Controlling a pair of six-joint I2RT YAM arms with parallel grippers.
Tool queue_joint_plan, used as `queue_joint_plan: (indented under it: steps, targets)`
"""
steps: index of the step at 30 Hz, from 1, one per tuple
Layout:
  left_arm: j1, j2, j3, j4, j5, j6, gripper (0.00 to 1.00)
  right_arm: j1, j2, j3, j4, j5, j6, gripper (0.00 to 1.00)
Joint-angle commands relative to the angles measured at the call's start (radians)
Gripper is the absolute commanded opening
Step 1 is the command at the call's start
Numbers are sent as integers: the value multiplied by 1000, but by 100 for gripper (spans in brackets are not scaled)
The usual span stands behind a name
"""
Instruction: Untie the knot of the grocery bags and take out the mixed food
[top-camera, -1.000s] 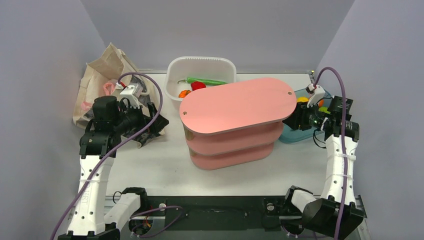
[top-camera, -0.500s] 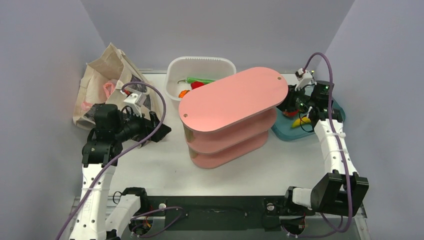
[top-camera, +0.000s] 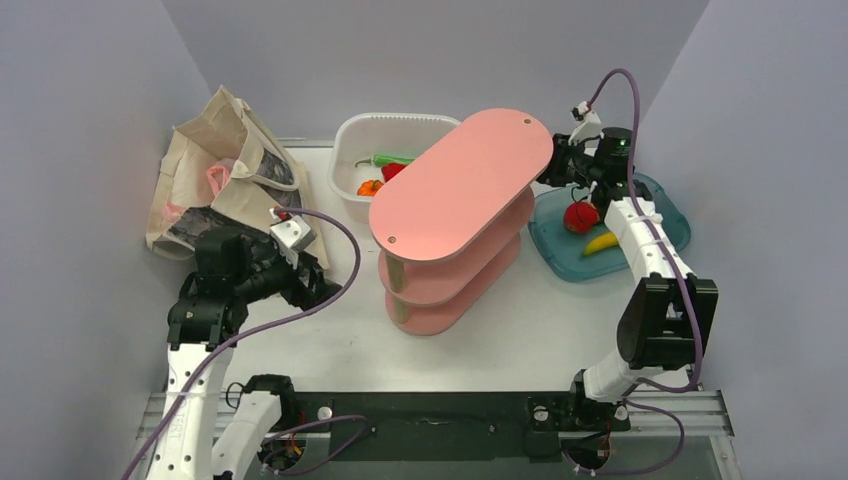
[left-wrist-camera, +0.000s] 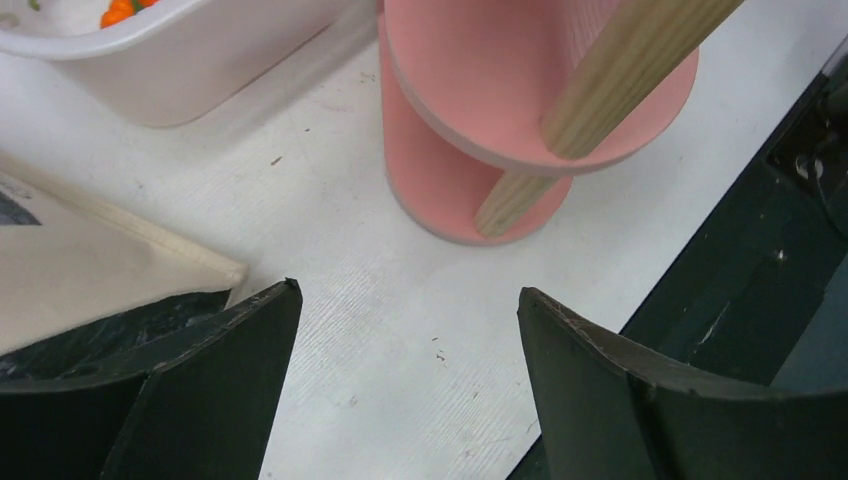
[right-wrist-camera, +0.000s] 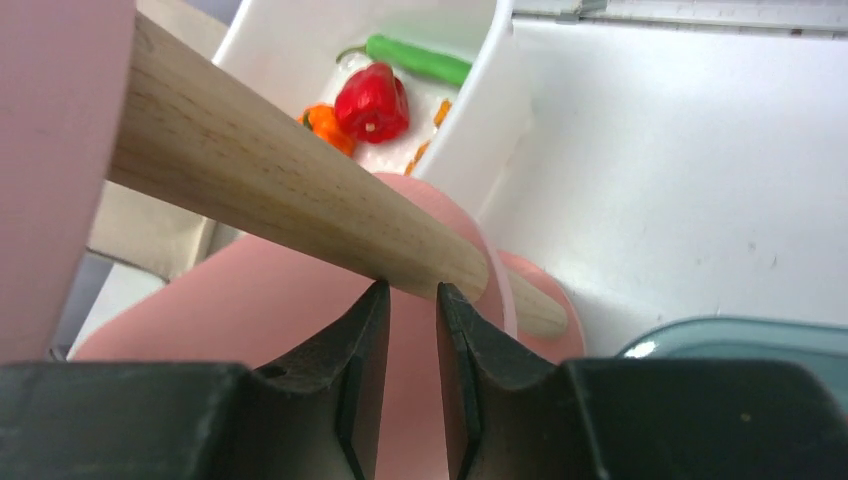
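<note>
The beige canvas tote (top-camera: 215, 150) slumps at the back left, and its corner (left-wrist-camera: 80, 270) shows in the left wrist view. The pink plastic bag (top-camera: 217, 178) pokes out of its mouth, still bunched. The mixed food is hidden. My left gripper (top-camera: 318, 290) (left-wrist-camera: 408, 300) hangs open over bare table, just right of the tote and holding nothing. My right gripper (top-camera: 552, 168) (right-wrist-camera: 412, 288) reaches under the far end of the pink shelf's top board. It stands open by only a narrow slit. Its tips rest against a wooden dowel (right-wrist-camera: 280, 190), with nothing between them.
The pink three-tier shelf (top-camera: 460, 185) (left-wrist-camera: 480, 70) stands mid-table, turned diagonally. Behind it a white tub (top-camera: 345, 135) (right-wrist-camera: 480, 120) holds a red pepper (right-wrist-camera: 372, 102) and a green pepper (right-wrist-camera: 415, 60). A teal tray (top-camera: 660, 215) at the right carries an apple (top-camera: 577, 216) and a banana (top-camera: 600, 242).
The right gripper swung toward the back, its jaws narrowed, and the shelf turned with it, uncovering the teal tray. The left gripper pulled back from the tote toward the near side.
</note>
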Motion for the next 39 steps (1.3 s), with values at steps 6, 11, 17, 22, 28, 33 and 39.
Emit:
queue_joint_plan:
  steps: [6, 11, 17, 22, 28, 33, 39]
  targets:
    - [-207, 169, 42, 37, 74, 223, 68, -19, 61, 131, 213, 44, 72, 21]
    - [-291, 120, 13, 64, 109, 207, 64, -78, -12, 88, 209, 17, 104, 23]
    - [-305, -71, -273, 585, 201, -210, 64, -152, -116, 30, 125, -11, 77, 24]
    - [-357, -47, -342, 738, 140, -275, 59, -188, -190, 16, -50, -14, -28, 25]
    - [-414, 22, -373, 918, -9, -317, 48, -194, -254, -1, -187, -3, -116, 26]
    - [-473, 67, -403, 1033, -88, -323, 41, -194, -270, 9, -243, 17, -145, 26]
    - [-525, 131, -405, 1126, -114, -340, 32, -205, -277, 30, -293, 45, -199, 26]
